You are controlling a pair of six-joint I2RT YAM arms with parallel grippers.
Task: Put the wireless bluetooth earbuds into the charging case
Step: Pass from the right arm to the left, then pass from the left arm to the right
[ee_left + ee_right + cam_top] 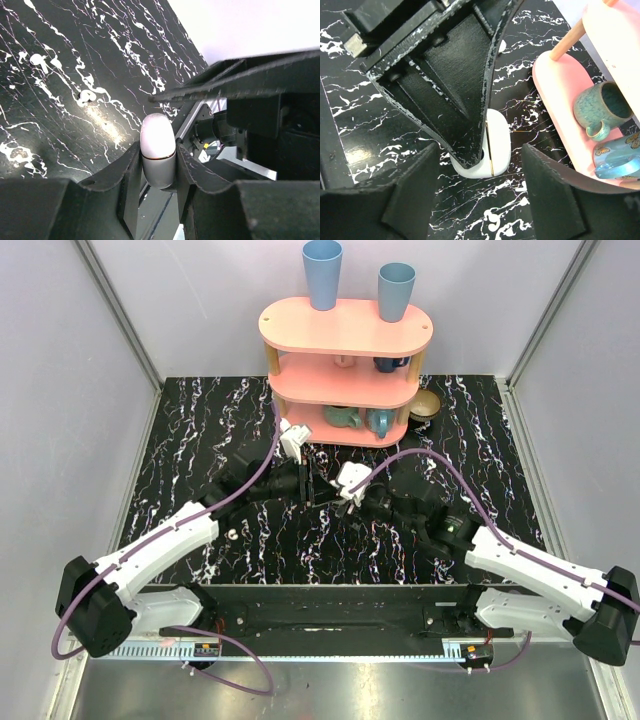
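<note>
- At centre-left of the overhead view, the left pincer (159, 167) is clamped on the charging case (157, 145), a finger on each flat side, with the rounded end poking out beyond the tips.
- Mid-frame in the right wrist view, the case is a smooth, glossy white pebble with a thin seam round it, and its lid looks shut. I cannot tell whether it rests on the table (380, 130) or hangs just above.
- Around it the right pincer (481, 150) stands open, its black fingers either side of the case and touching nothing.
- Glossy plastic probably slips, so the left grip should hold firm on one side of the seam while the right works the lid gently.
- At right, a matte pink shelf (560, 95) holds a speckled teal mug (600, 107). The earbuds are hard to pick out against the white-veined black marble.
</note>
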